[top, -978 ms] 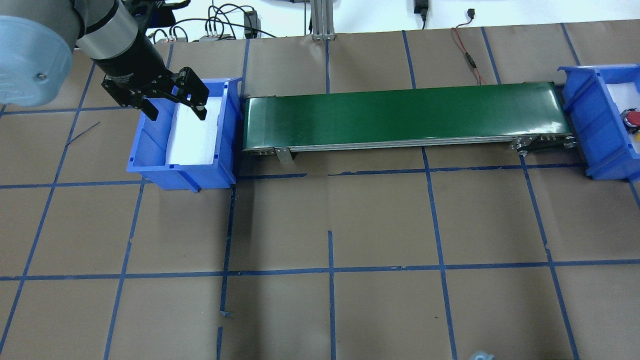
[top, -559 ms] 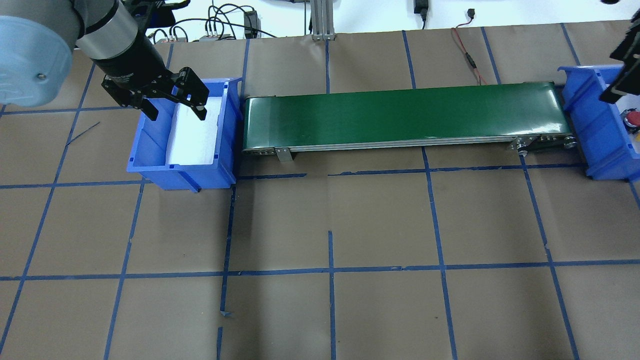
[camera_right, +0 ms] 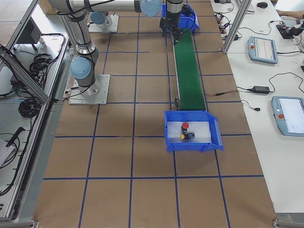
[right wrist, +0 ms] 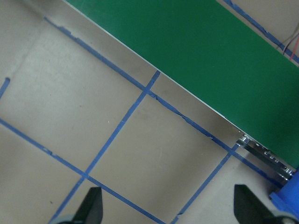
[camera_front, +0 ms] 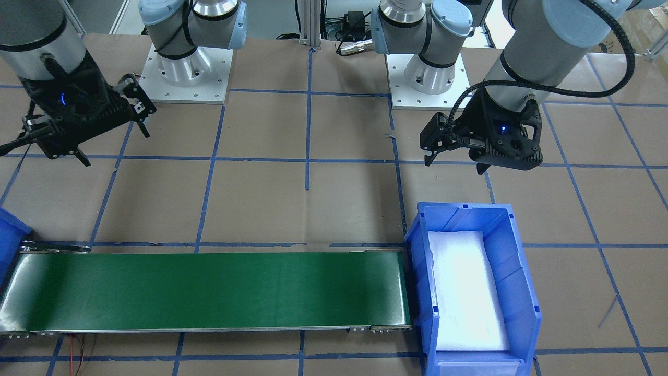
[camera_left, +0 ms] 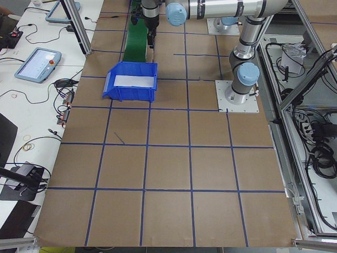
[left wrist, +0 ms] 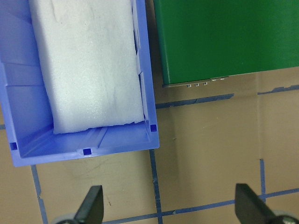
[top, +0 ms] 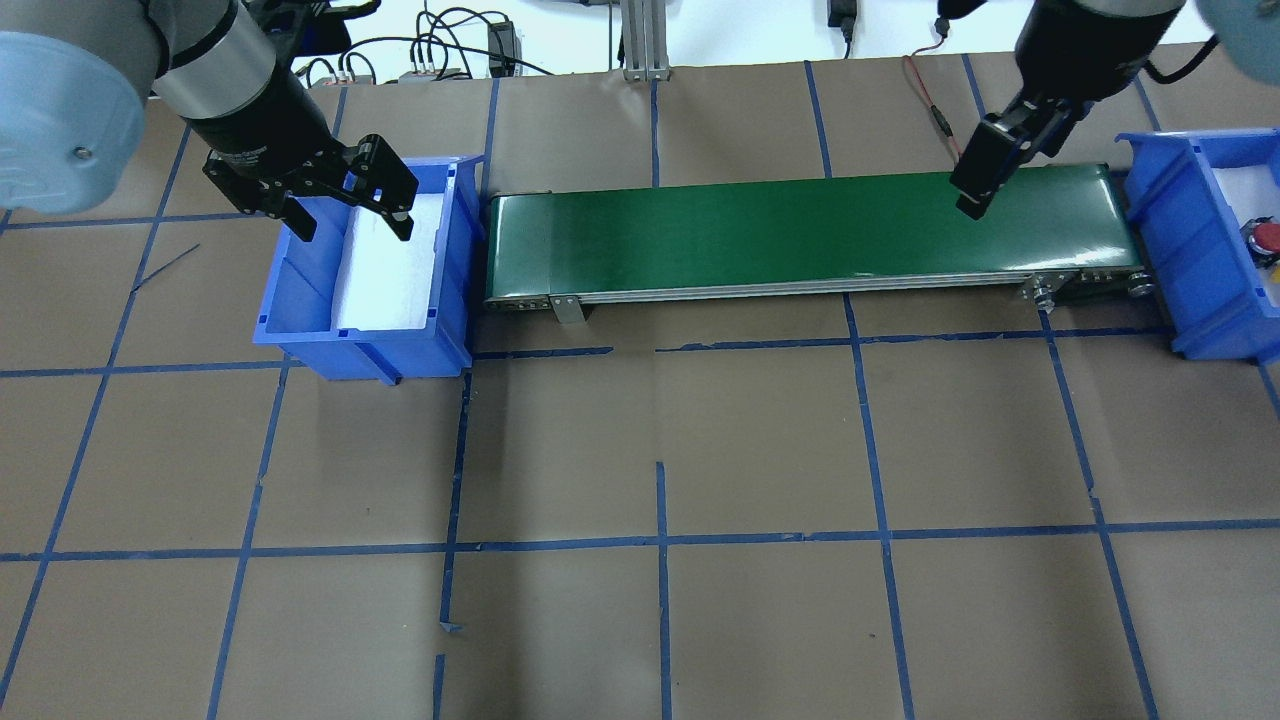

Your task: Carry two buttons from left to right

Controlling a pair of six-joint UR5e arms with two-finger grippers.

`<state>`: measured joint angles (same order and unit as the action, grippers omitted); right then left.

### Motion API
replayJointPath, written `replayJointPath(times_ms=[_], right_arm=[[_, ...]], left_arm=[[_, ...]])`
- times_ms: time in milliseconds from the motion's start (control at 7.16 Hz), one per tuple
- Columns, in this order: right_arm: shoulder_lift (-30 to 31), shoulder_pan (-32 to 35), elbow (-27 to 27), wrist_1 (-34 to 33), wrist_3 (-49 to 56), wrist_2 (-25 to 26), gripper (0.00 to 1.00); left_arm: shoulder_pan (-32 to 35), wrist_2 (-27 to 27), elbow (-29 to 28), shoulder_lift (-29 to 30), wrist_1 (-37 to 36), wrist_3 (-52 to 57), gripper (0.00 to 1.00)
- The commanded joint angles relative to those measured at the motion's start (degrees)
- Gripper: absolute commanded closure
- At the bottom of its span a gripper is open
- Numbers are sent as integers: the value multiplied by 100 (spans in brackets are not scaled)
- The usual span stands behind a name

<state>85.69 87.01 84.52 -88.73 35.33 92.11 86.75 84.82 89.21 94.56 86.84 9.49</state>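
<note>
Both buttons lie on the white foam in the right blue bin [camera_right: 171,137]: the red-capped button [camera_right: 184,126] and the yellow-capped button [camera_right: 190,136]. The red cap [top: 1265,238] also shows at the overhead view's right edge. My left gripper [top: 355,215] hangs open and empty over the near wall of the left blue bin [top: 300,300], which holds only white foam. My right gripper [camera_front: 112,146] is open and empty, high over the table on the robot's side of the green conveyor belt's [top: 800,235] right end. Both wrist views show spread fingers with nothing between them.
The conveyor [camera_front: 209,290] runs between the two bins. A red wire [top: 935,115] lies behind its right end. Blue tape lines grid the brown table cover. The arm bases [camera_front: 185,78] stand at the robot's side of the table.
My right arm has swung in from the right edge and moved left, away from the right bin, to the belt's right end. The left arm has not moved.
</note>
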Motion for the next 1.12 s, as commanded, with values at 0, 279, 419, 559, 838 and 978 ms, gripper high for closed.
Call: replayJointPath(times_ms=[0,279,419,559,838,978], right_arm=[[18,324,152,-206,-2055,-26,0],[-26,589,109,-302,-2748,-35,0],[-26,589,126,-294,-2985,-35,0],[-9,589,135,-276,-3083,-35,0],[-26,589,135,-302,-3971,-18,0],[-26,589,143,-294,-3981,-26,0]], left_arm=[[0,0,9,1,0,0,0],[0,0,9,1,0,0,0],[0,0,0,1,0,0,0],[0,0,0,1,0,0,0],[0,0,0,1,0,0,0],[0,0,0,1,0,0,0]])
